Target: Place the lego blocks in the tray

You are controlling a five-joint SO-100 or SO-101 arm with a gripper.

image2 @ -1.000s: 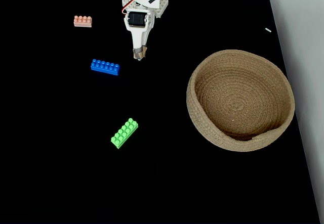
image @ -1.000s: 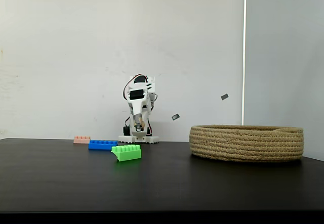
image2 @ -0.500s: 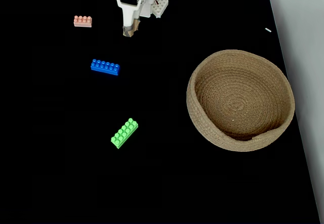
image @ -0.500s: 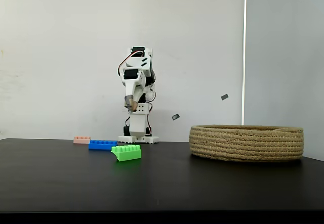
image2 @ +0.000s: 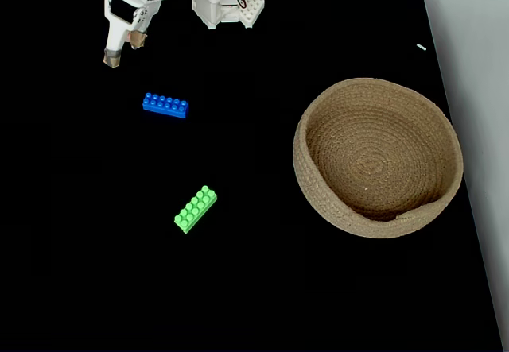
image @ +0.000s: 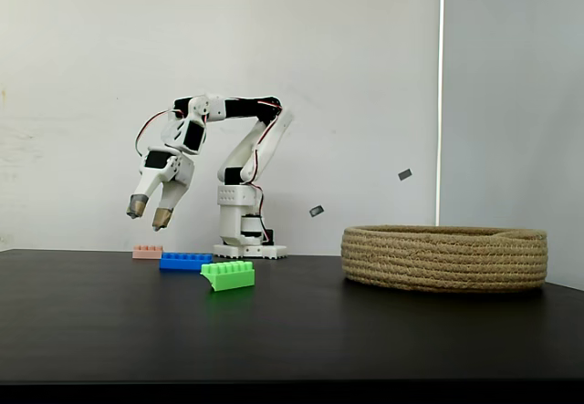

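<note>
My gripper (image: pixel 149 212) hangs open with nothing between its fingers, a little above the pale pink brick (image: pixel 147 252) at the left of the table. In the top-down fixed view the gripper (image2: pixel 124 51) covers that pink brick. The long blue brick (image: pixel 185 261) (image2: pixel 165 105) lies flat just right of it. Nearer the front lies the green brick (image: pixel 228 275) (image2: pixel 196 209), set at an angle. The tray (image: pixel 444 258) (image2: pixel 374 161), a round coiled-rope basket, stands on the right with nothing inside.
The arm's white base (image: pixel 245 235) (image2: pixel 227 2) stands at the back edge of the black table, against a white wall. The table's right edge (image2: pixel 453 129) runs close past the basket. A small light scrap (image2: pixel 421 48) lies near the back right corner.
The arm has lifted from its folded pose and swung to the left, from over the table's middle to above the pink brick. Its jaws have opened. The bricks and basket have not moved.
</note>
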